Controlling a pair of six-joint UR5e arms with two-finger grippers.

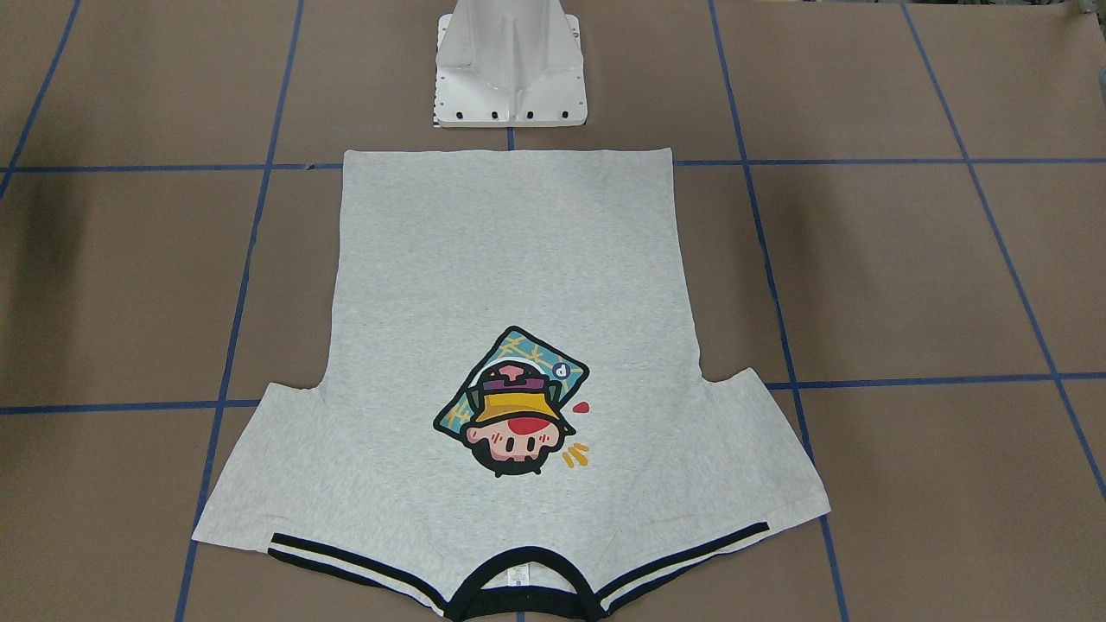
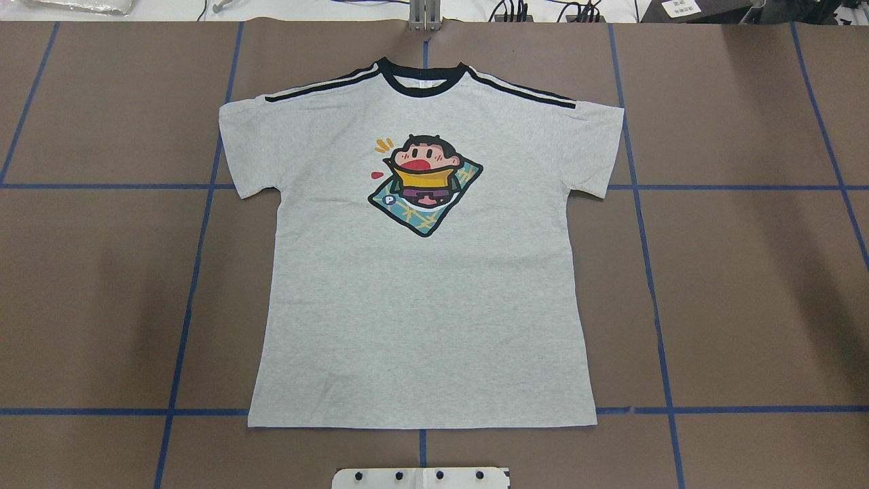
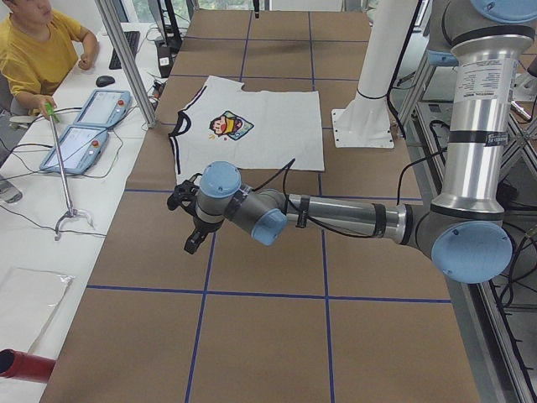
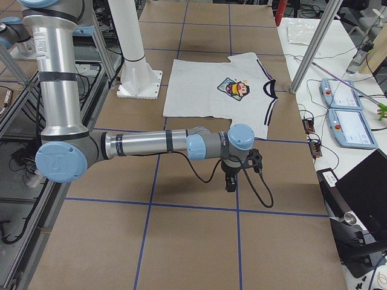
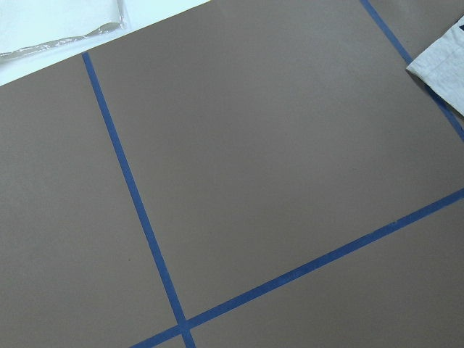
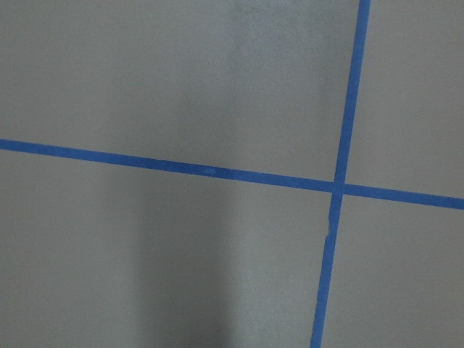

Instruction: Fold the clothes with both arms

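**Grey T-shirt lying flat before the pedestal, both arms off the cloth**

Front-facing view: the T-shirt is lying spread out on the brown table with its cartoon print facing up. Its hem is sitting just short of the white pedestal. Its black collar is pointing away from the pedestal, and both sleeves are lying flat.

Overhead view: the T-shirt is lying in line with the pedestal. The hem is near the pedestal and the striped shoulders are lying at the far end from it.

Left side view: the left arm is reaching out over bare table, off to the side of the pedestal. The left gripper is hanging above the table near one sleeve, apart from the cloth. I cannot tell whether it is released or clenched. A person in a yellow top is sitting across the table from the pedestal.

Right side view: the right arm is stretching over bare table on the pedestal's other side. The right gripper is hanging near the other sleeve without touching it, and again I cannot tell its state.

Left wrist view: blue tape lines are crossing the brown surface, and a grey sleeve corner is showing at the upper right edge.

Right wrist view: two tape lines are crossing on the brown surface.
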